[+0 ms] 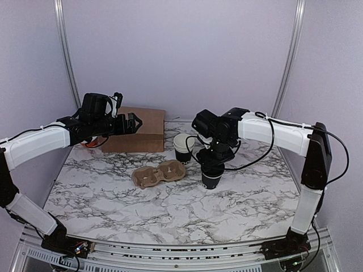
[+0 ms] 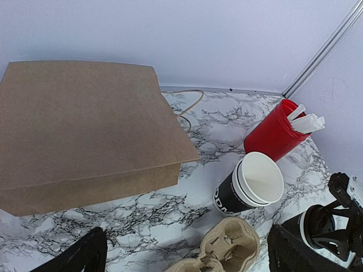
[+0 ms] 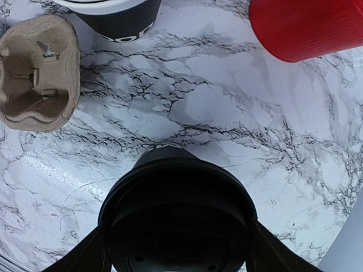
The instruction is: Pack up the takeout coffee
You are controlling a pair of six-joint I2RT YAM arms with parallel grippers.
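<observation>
Marble table (image 1: 142,209), right pincer (image 1: 213,164) half-hiding takeout coffee (image 1: 212,180)

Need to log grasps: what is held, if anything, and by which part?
Left gripper is open and empty. Right gripper straddles the takeout coffee at its lid rim; whether it clamps cannot be told.

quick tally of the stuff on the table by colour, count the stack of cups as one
brown: 2, paper bag, cup carrier
black: 2, lidded coffee cup, stack of lidless cups
red: 1, cup of utensils
orange and white: 1, item left of the paper bag
total: 6
</observation>
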